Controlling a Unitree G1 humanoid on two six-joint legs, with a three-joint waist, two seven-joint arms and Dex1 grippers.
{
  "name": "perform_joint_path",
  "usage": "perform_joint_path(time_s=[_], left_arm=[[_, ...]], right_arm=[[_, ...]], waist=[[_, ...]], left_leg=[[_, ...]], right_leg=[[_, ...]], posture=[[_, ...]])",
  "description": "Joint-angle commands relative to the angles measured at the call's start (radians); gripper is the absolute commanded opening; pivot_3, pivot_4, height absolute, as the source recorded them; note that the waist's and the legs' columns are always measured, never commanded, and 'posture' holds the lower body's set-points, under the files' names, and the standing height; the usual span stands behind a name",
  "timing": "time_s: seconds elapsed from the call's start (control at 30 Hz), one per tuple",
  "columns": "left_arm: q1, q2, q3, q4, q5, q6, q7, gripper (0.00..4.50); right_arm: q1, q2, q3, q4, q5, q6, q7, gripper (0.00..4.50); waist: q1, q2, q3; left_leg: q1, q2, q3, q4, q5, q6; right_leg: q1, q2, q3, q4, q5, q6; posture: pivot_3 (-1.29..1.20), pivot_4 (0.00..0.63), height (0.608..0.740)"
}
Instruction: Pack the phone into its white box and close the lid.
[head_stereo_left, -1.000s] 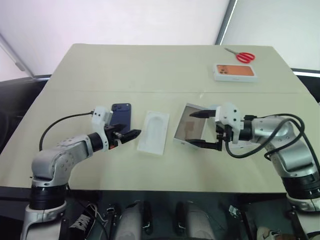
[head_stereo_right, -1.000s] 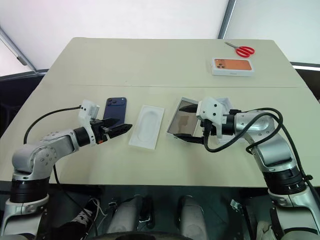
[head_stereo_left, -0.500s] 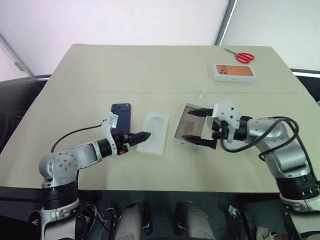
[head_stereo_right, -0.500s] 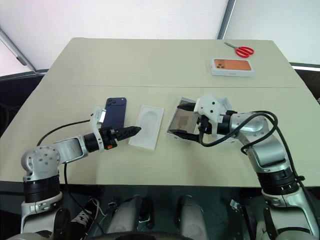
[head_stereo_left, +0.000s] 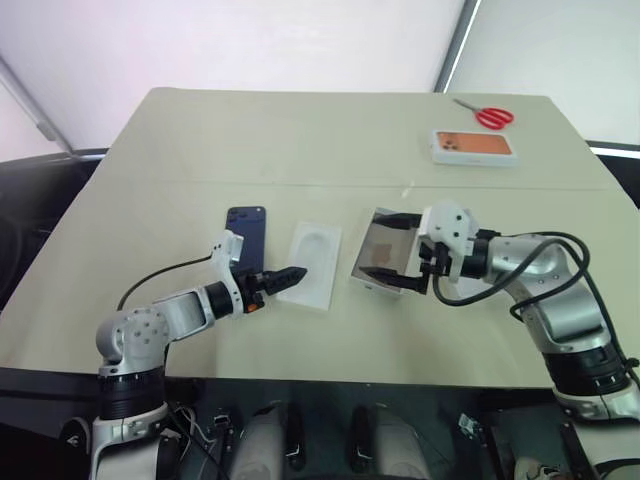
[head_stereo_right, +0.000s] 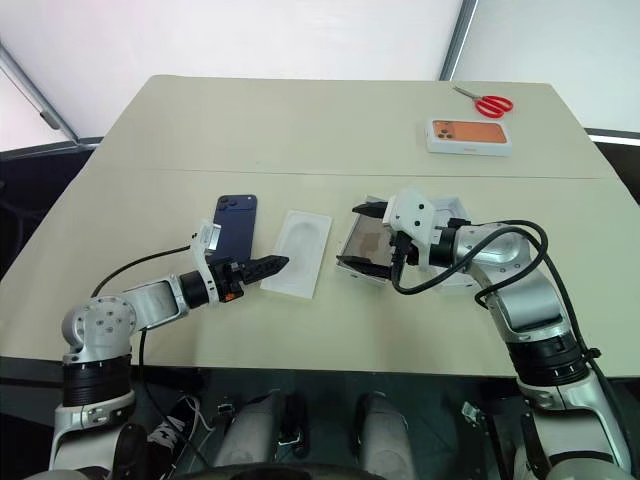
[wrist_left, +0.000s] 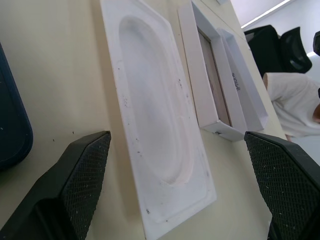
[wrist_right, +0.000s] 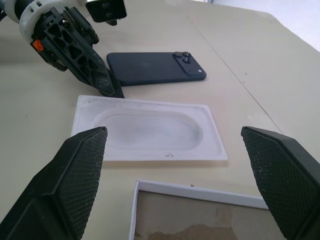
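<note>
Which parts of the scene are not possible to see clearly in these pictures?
- The white box: the right end effector covers its right part in the head views, so whether the lid lies there cannot be told.
- The phone: cut off by the picture edge in the left wrist view.
- The print on the orange-picture box: too small to read.
- The person: cut off by the edge in the left wrist view.
</note>
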Motion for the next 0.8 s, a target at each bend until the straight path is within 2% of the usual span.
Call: perform_joint_path(time_s=[0.03, 0.07, 0.17, 0.37, 0.4, 0.8], left_arm=[[0.010, -0.015, -0.008, 0.021, -0.015, 0.019, 0.006, 4.50], [0.007, -0.023, 0.000, 0.025, -0.032, 0.030, 0.008, 4.50], [0.008, -0.033, 0.002, 0.027, -0.048, 0.047, 0.014, 3.22], [0.009, -0.027, 0.011, 0.035, -0.040, 0.047, 0.033, 0.30], [0.009, -0.025, 0.013, 0.037, -0.041, 0.047, 0.034, 0.07], [0.005, -0.031, 0.062, 0.047, -0.083, 0.043, 0.067, 0.07]], right_arm=[[-0.006, 0.014, 0.001, -0.015, -0.005, -0.022, -0.011, 4.48], [-0.005, 0.015, 0.002, -0.017, -0.007, -0.021, -0.011, 4.48], [-0.010, 0.017, 0.002, -0.016, -0.009, -0.021, -0.013, 4.50], [-0.012, 0.020, 0.000, -0.020, -0.010, -0.018, -0.016, 4.50], [-0.011, 0.020, 0.000, -0.020, -0.011, -0.018, -0.016, 4.50], [0.006, 0.011, -0.003, -0.006, -0.016, -0.020, -0.004, 4.50]], waist=[[0.004, 0.000, 0.000], [0.006, 0.000, 0.000], [0.008, 0.000, 0.000], [0.007, 0.000, 0.000], [0.007, 0.000, 0.000], [0.006, 0.000, 0.000]], left_leg=[[0.000, 0.000, 0.000, 0.000, 0.000, 0.000], [0.000, 0.000, 0.000, 0.000, 0.000, 0.000], [0.000, 0.000, 0.000, 0.000, 0.000, 0.000], [0.000, 0.001, 0.000, 0.000, 0.000, 0.000], [0.000, 0.001, 0.000, 0.000, 0.000, 0.000], [0.000, 0.001, 0.000, 0.000, 0.000, 0.000]], right_leg=[[0.000, 0.000, 0.000, 0.000, 0.000, 0.000], [0.000, 0.000, 0.000, 0.000, 0.000, 0.000], [0.000, 0.000, 0.000, 0.000, 0.000, 0.000], [0.000, 0.000, 0.000, 0.000, 0.000, 0.000], [0.000, 0.000, 0.000, 0.000, 0.000, 0.000], [0.000, 0.000, 0.000, 0.000, 0.000, 0.000]], posture=[[0.00, 0.150, 0.738], [0.00, 0.150, 0.738], [0.00, 0.150, 0.738], [0.00, 0.150, 0.738], [0.00, 0.150, 0.738], [0.00, 0.150, 0.738]])
